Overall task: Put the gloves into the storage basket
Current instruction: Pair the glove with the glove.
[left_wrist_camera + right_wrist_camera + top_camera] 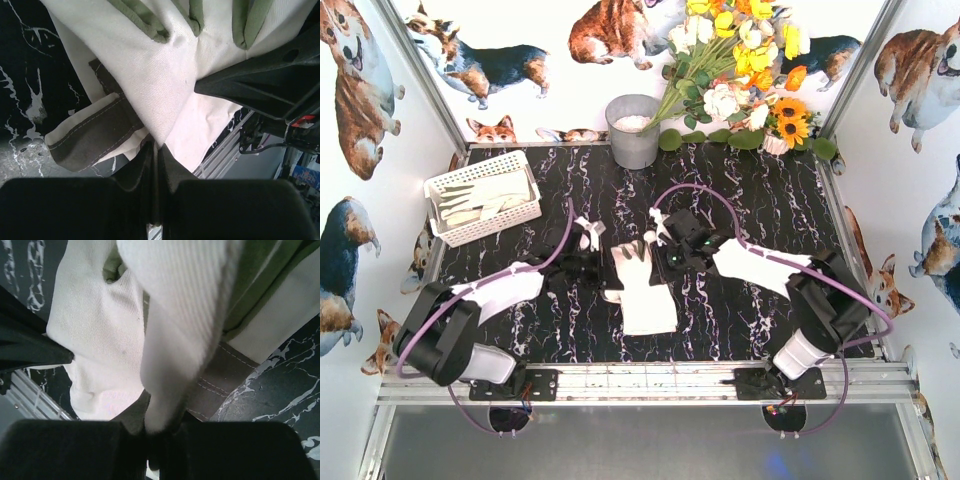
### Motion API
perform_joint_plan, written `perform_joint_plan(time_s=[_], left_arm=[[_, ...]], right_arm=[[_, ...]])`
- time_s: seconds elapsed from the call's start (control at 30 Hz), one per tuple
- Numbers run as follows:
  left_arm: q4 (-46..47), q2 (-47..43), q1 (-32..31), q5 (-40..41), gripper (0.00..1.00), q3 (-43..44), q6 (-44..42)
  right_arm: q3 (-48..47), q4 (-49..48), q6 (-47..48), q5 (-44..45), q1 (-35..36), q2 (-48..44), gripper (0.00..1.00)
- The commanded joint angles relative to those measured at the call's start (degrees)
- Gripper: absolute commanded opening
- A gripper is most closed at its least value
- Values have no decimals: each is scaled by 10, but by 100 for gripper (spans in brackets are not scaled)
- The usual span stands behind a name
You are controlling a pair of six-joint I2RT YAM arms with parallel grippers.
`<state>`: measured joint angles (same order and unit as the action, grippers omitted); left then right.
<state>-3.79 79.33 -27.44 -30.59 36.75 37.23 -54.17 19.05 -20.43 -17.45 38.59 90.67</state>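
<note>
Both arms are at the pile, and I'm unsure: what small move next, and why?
Probably raise both together a little. The left gripper and right gripper each look shut on the gloves, which lie on the table, apart from the basket at far left.

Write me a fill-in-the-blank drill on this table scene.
The white lattice plastic storage basket sits at the back ____ corner of the black marbled table. The left gripper and right gripper are each ____ on the cream fabric gloves at mid-table. The grey round metal ____ stands beside the flowers.
Missing: left; shut; bucket.
</note>
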Motion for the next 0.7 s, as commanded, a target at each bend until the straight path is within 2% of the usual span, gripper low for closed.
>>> perform_joint_plan(time_s=[0.0, 0.5, 0.67], left_arm=[[42, 18, 0, 17, 0, -17, 13], [40, 85, -2, 43, 1, -19, 10], [34, 93, -2, 54, 8, -16, 9]], right_arm=[[12, 40, 30, 75, -7, 15, 0], [37, 14, 5, 62, -8, 34, 0], [42, 7, -4, 60, -7, 42, 0]])
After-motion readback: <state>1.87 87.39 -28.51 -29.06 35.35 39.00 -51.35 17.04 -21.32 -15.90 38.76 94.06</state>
